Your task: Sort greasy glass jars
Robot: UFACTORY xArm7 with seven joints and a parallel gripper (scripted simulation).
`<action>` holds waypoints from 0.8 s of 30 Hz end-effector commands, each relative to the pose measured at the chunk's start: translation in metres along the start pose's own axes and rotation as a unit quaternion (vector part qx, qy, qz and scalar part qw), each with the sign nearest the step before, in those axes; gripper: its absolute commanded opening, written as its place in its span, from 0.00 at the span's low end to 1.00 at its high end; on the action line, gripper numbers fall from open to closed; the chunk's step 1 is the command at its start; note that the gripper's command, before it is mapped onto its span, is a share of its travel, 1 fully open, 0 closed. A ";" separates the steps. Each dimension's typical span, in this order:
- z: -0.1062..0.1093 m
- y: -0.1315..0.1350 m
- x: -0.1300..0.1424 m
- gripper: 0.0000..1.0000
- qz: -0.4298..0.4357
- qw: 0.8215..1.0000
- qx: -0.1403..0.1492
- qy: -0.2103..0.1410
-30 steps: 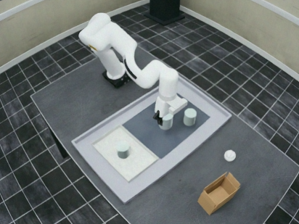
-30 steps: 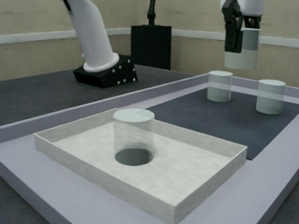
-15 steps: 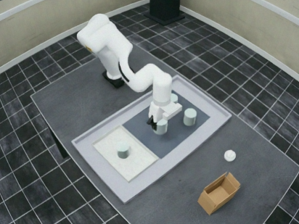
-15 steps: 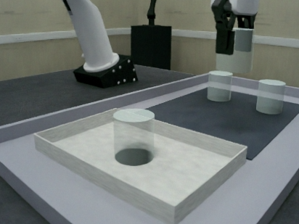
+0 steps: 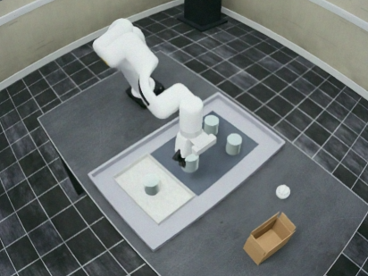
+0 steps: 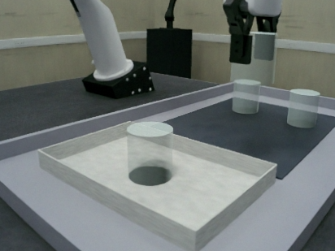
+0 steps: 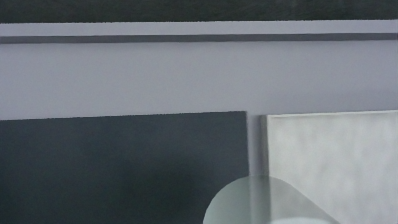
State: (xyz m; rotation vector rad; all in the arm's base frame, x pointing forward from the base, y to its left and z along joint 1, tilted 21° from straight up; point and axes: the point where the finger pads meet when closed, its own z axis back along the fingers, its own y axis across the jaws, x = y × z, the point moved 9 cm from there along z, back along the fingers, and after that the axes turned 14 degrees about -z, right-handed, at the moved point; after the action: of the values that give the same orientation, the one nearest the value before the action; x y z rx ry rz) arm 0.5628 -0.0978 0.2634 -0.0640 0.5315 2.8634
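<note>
My gripper [image 5: 187, 159] is shut on a pale glass jar [image 5: 191, 163] and holds it upright in the air above the dark drying mat [image 5: 206, 152], close to the mat's edge beside the tray. The held jar also shows in the exterior view [image 6: 258, 62] and at the bottom of the wrist view [image 7: 267, 202]. Two more jars stand on the mat, one at the back [image 5: 211, 124] and one to the right [image 5: 233, 144]. Another jar [image 5: 152, 184] stands upright in the white tray [image 5: 154, 187].
Mat and tray sit on a raised grey platform [image 5: 188, 164]. A small white object [image 5: 282, 191] and an open cardboard box [image 5: 269, 238] lie on the table to the right. The arm's base [image 5: 143, 90] stands behind the platform.
</note>
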 end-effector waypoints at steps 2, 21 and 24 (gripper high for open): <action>0.003 0.018 -0.008 0.00 0.000 1.000 -0.001 0.003; 0.003 0.068 -0.027 0.00 0.000 1.000 -0.001 0.003; 0.003 0.074 -0.029 0.00 0.000 1.000 -0.001 0.003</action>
State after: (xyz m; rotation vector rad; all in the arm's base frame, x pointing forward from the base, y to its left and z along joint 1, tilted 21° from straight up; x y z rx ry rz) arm 0.5713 -0.1631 0.2884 -0.0642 0.5311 2.8627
